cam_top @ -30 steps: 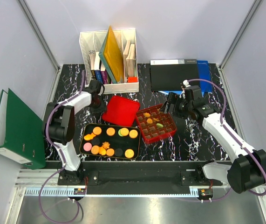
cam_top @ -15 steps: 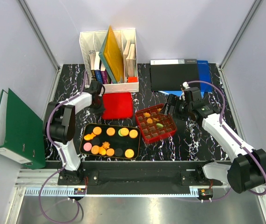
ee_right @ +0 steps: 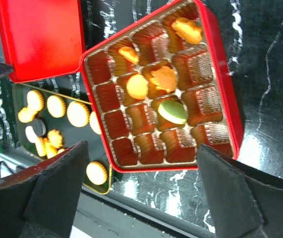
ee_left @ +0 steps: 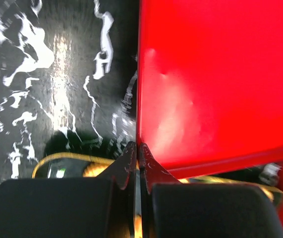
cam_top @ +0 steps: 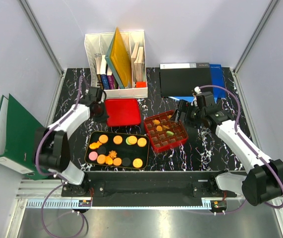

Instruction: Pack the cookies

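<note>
Several cookies (cam_top: 117, 140), orange, yellow, pink and black, lie on a black gold-rimmed tray (cam_top: 87, 156) at the front left. A few more, one of them green (ee_right: 172, 111), sit in cells of the open red gridded tin (cam_top: 182, 141), which also shows in the right wrist view (ee_right: 219, 89). The tin's red lid (cam_top: 123, 111) is held up off the table behind the tray. My left gripper (cam_top: 97, 107) is at the lid's left edge; in the left wrist view its fingertips (ee_left: 139, 147) are shut on the rim of the lid (ee_left: 215, 79). My right gripper (cam_top: 183, 113) hovers wide open and empty by the tin's far right side (ee_right: 142, 146).
A white file box with books (cam_top: 115, 59) stands at the back, just behind the lid. A black folder (cam_top: 188, 79) on a blue book lies at the back right. A green binder (cam_top: 17, 134) leans against the left wall.
The red lid turned straighter in the air and moved slightly left. My left gripper moved left with it and the arm's elbow swung outward. The right arm barely moved.
</note>
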